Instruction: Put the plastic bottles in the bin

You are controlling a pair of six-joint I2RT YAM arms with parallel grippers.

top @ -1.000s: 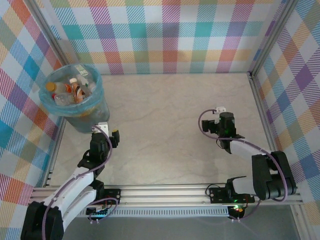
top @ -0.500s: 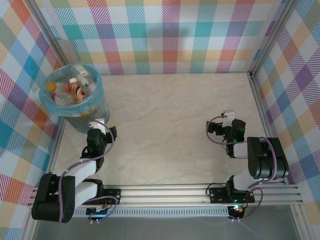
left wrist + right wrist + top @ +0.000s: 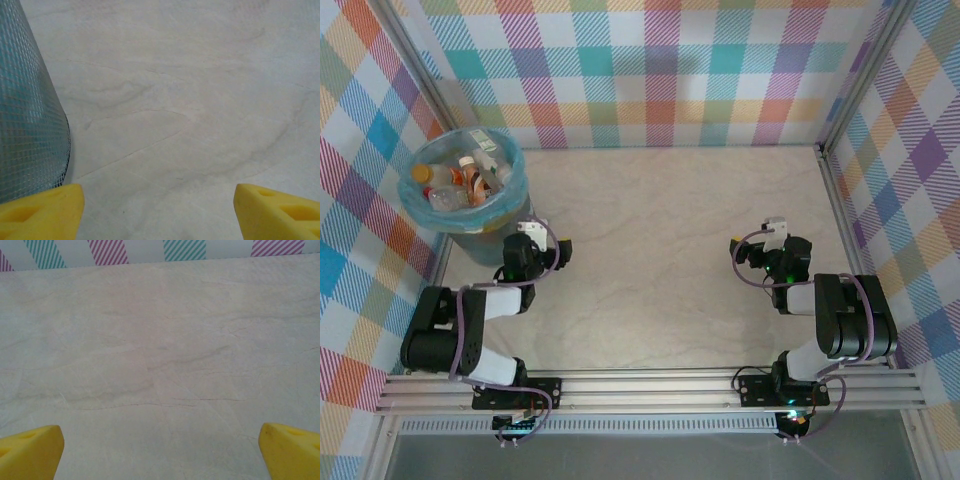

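Note:
The bin, round and lined with a light-blue bag, stands at the table's far left corner. Several plastic bottles lie inside it, with orange, red and white labels and caps. My left gripper sits low just right of the bin's base. In the left wrist view the bin's mesh wall rises at the left, and my left gripper is open over bare table. My right gripper is at the right side of the table. In the right wrist view my right gripper stands open with nothing between its yellow fingers.
The marble-look table is bounded by checkered walls at the back and sides, with metal posts at the corners. An aluminium rail carrying both arm bases runs along the near edge.
The left arm has folded back, with its gripper moving down beside the bin's base. The right arm drew back to the right a second ago and has hardly moved since.

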